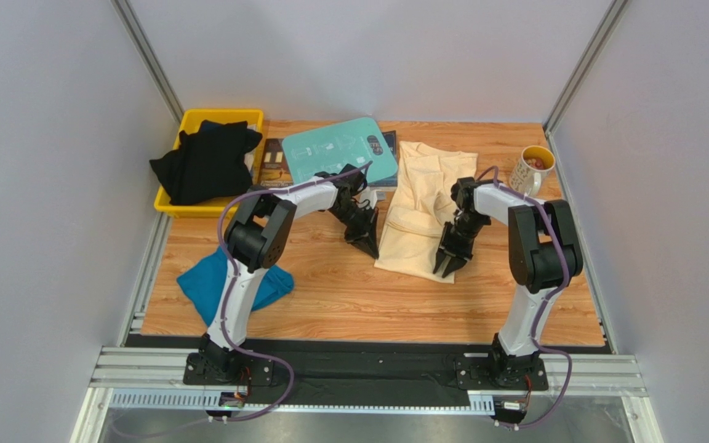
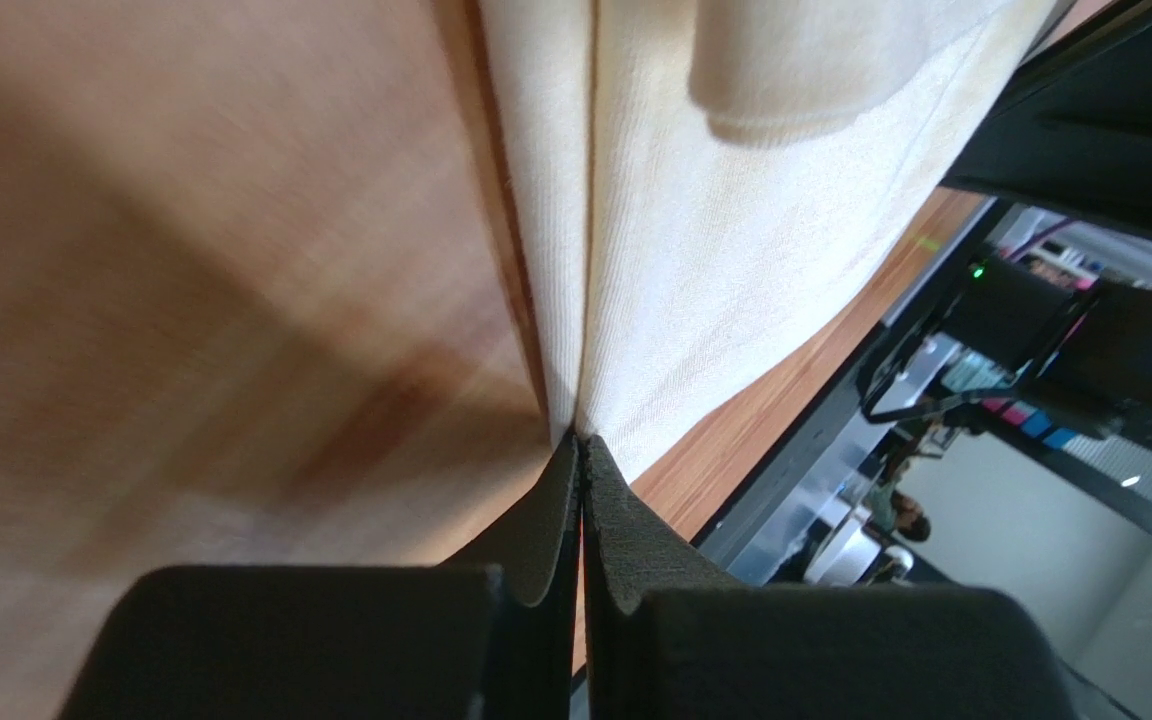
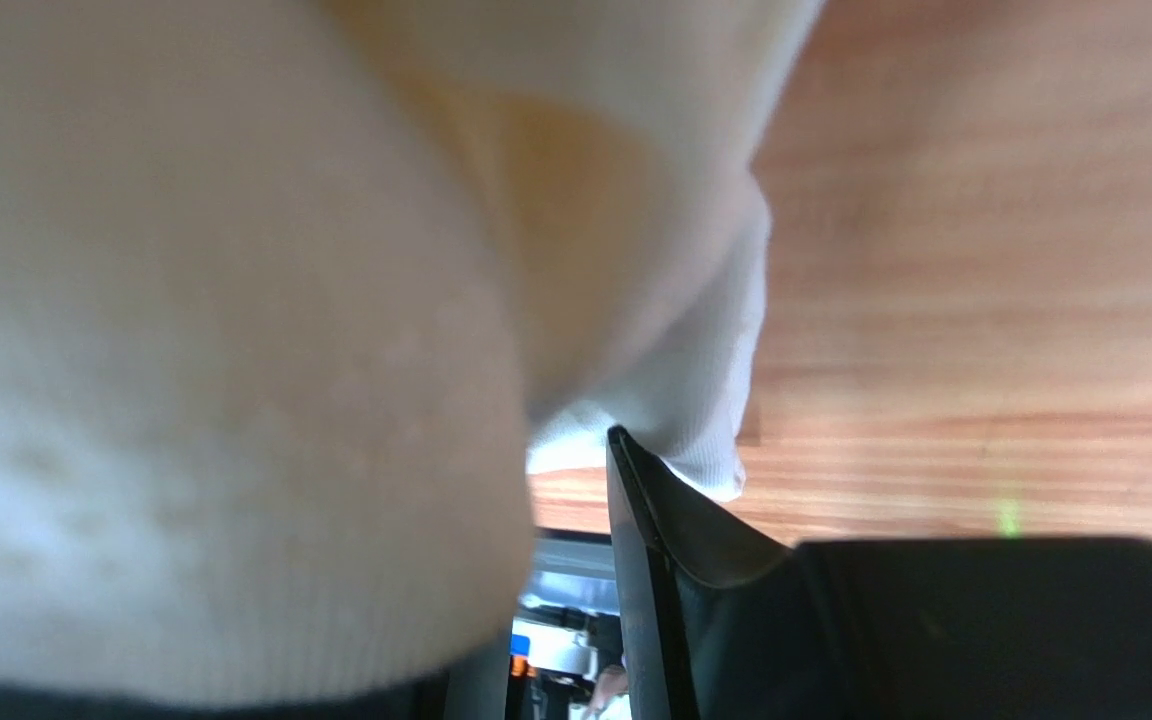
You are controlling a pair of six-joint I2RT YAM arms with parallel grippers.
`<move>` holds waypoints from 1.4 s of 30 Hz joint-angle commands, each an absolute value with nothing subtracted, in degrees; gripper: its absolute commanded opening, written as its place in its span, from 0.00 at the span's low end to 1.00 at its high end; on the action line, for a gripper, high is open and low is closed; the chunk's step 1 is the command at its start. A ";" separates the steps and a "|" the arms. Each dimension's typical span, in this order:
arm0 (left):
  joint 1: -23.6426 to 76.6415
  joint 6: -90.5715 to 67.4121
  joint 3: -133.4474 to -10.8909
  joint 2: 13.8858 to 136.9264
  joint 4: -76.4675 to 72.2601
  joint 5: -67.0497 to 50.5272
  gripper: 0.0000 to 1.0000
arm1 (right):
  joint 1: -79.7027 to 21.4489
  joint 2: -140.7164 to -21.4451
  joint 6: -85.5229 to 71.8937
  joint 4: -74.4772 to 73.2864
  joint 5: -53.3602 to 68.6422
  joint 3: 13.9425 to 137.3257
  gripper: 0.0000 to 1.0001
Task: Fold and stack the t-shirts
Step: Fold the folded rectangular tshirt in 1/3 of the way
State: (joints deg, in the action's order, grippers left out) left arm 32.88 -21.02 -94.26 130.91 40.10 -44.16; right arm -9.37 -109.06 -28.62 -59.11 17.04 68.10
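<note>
— Shirt first: where do we see the cream t-shirt (image 1: 418,208)?
— Lying on the table (image 1: 349,295), mid-right. Our left gripper (image 1: 368,247) pinches its left edge, fingers (image 2: 620,525) pressed together; our right gripper (image 1: 445,268) sits in cloth, grip we cannot tell.

**Even light up top, wrist cams soft**

Top view: bright, even, diffuse light, with only faint soft shadows on the table (image 1: 349,295). Left wrist cam: wood blurred, dark shadow band at left, bkgd at right overexposed. Right wrist cam: cream t-shirt (image 3: 207,300) v. close and out of focus, small green light speck on the wood.
</note>
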 commanded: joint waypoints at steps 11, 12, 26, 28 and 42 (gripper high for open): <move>34.10 -15.38 -94.56 118.57 52.02 -32.53 0.13 | -11.42 -94.66 -22.94 -65.21 15.12 72.40 0.37; 34.10 -15.47 -95.27 117.52 52.38 -30.87 0.17 | -11.77 -94.92 -22.68 -65.30 14.94 75.55 0.38; 34.89 -18.72 -103.54 122.51 47.91 -29.79 0.18 | -19.77 -116.61 -22.59 -61.61 14.86 95.26 0.38; 34.98 -19.42 -105.10 124.09 47.29 -30.32 0.13 | -20.91 -118.12 -22.50 -61.96 13.89 97.37 0.37; 37.88 -20.48 -103.45 129.46 44.74 -31.46 0.00 | -22.24 -119.54 -22.85 -63.46 12.91 100.46 0.36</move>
State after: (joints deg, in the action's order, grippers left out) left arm 36.91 -19.79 -104.81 129.80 46.76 -30.11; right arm -22.33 -122.08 -22.44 -64.64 11.92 100.16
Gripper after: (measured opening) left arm 0.003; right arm 0.360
